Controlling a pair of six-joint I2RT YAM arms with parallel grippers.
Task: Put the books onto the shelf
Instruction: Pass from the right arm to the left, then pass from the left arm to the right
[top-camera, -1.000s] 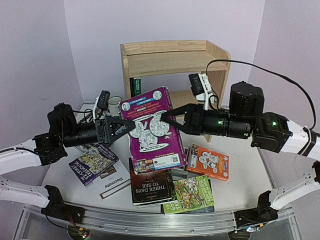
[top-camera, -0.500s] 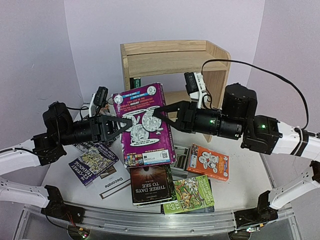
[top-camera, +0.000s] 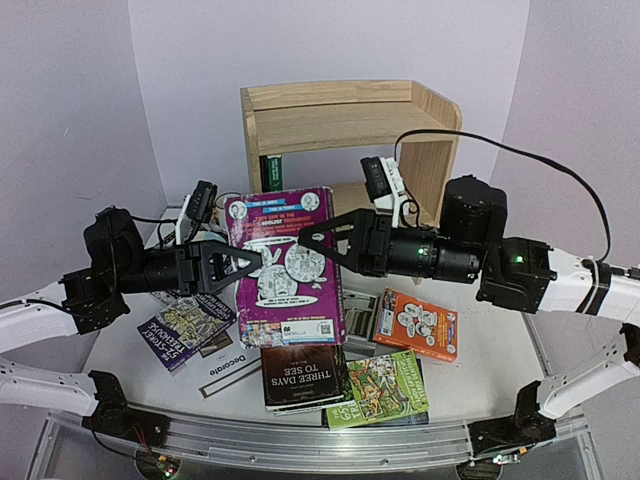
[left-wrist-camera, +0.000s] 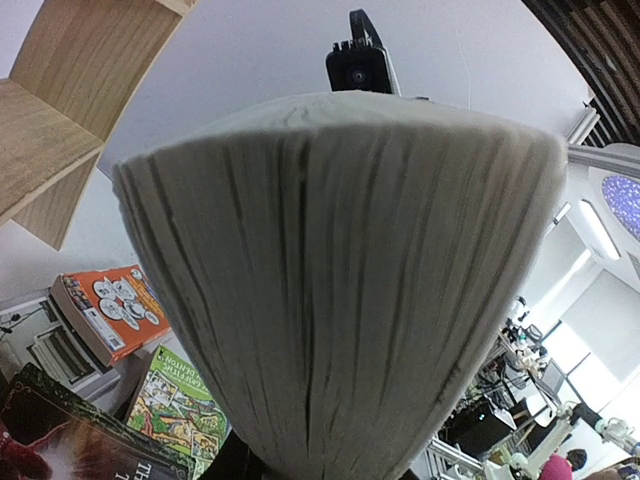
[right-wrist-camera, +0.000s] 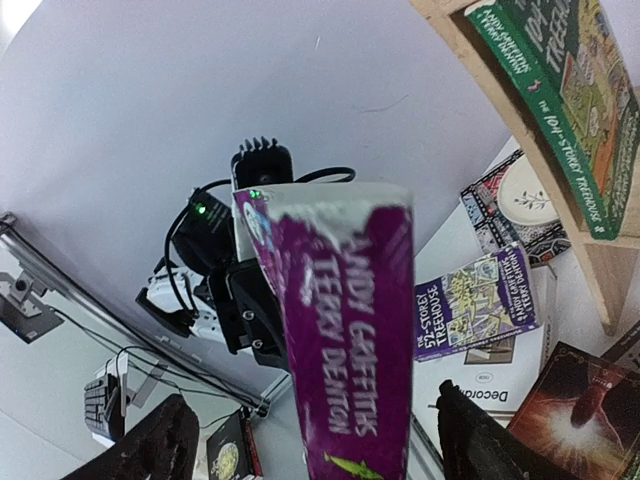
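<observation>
Shelf (top-camera: 350, 130) at back of table (top-camera: 495, 365). Shelved book (top-camera: 268, 172) stands in shelf's lower tier, left end. Mug (top-camera: 230, 203) just left of shelf. Upright book (top-camera: 283, 265) just before shelf, between left gripper (top-camera: 252, 263) and right gripper (top-camera: 318, 250). Further before shelf, flat on table: thick book (top-camera: 303, 375) centre; Decorate book (top-camera: 225, 365) and treehouse book (top-camera: 185, 325) toward left; cartoon book (top-camera: 415, 323) and picture book (top-camera: 378, 388) toward right.

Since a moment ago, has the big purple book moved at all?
Yes. The purple book has shifted left, away from the orange book that lies flat, and it stands straighter now.
</observation>
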